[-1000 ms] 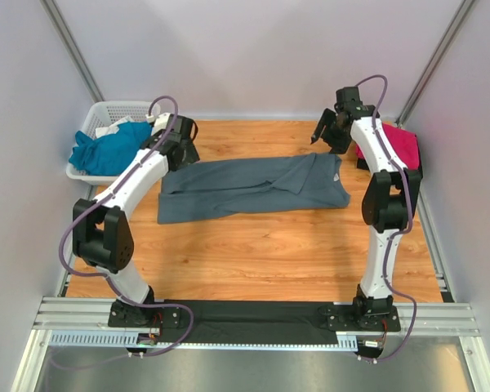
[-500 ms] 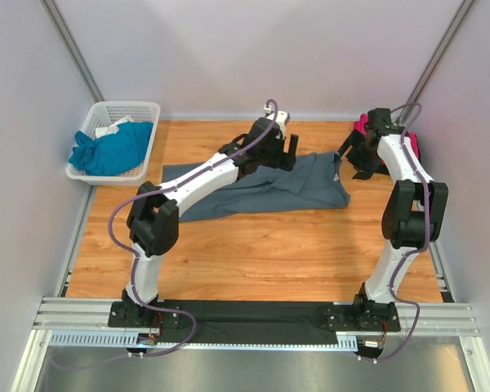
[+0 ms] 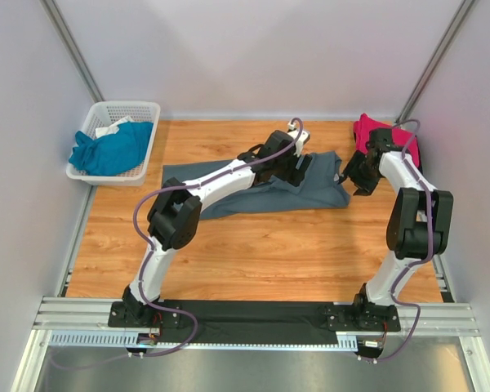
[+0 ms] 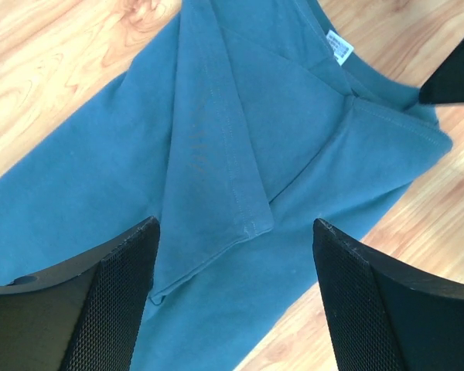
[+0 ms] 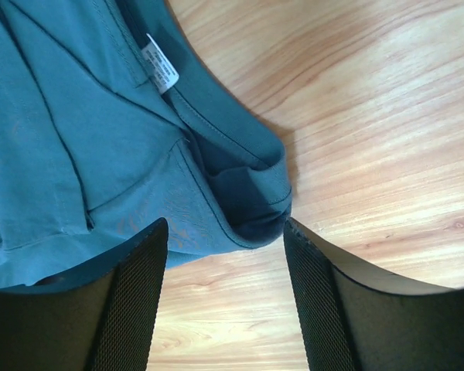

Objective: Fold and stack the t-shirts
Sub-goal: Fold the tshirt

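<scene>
Top external view tells me we are early in the job: the grey tee (image 3: 229,192) lies stretched across the far half of the counter (image 3: 253,253), narrowed lengthways with one side flap turned in, but long and loose, not yet a neat packet. The pink tee (image 3: 369,129) sits at the far right corner, partly behind the right arm, and I cannot tell whether it is folded. The teal tee (image 3: 106,151) is crumpled in the basket (image 3: 131,106) at the far left. Only the pink tee is stacked, on a black one, so I judge most of the work is left. Both arms reach over the grey tee's collar end. From the left wrist, the left jaws are spread wide and hold nothing, hanging above the turned-in flap, whose hemmed edge runs between them. From the right wrist, the right jaws are also apart and hold nothing. The tee's collar corner, with its white label just beyond, lies below and between them at the cloth's right edge, bare wood beside it.
</scene>
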Controlling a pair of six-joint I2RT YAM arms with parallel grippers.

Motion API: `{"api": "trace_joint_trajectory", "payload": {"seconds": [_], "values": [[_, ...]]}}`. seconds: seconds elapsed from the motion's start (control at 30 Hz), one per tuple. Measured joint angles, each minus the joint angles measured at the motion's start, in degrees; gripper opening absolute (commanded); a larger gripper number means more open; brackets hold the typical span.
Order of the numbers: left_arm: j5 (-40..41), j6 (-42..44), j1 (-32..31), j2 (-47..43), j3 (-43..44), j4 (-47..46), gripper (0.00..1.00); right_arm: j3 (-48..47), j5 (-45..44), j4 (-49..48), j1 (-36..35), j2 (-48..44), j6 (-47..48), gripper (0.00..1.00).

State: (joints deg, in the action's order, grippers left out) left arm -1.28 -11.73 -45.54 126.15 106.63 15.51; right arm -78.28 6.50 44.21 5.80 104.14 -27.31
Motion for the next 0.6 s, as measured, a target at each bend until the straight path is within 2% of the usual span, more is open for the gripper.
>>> {"api": "trace_joint_trajectory", "payload": {"seconds": [0.3, 0.6], "values": [[-2.0, 6.6, -0.3, 2.7, 0.0, 0.1, 0.82, 0.1, 0.3, -0.6, 0.0, -0.6, -0.4, 0.58], [-4.3, 7.7, -0.8, 4.7, -0.1, -1.5, 0.72, 0.1, 1.6, -0.8, 0.0, -0.6, -1.2, 0.51]]}}
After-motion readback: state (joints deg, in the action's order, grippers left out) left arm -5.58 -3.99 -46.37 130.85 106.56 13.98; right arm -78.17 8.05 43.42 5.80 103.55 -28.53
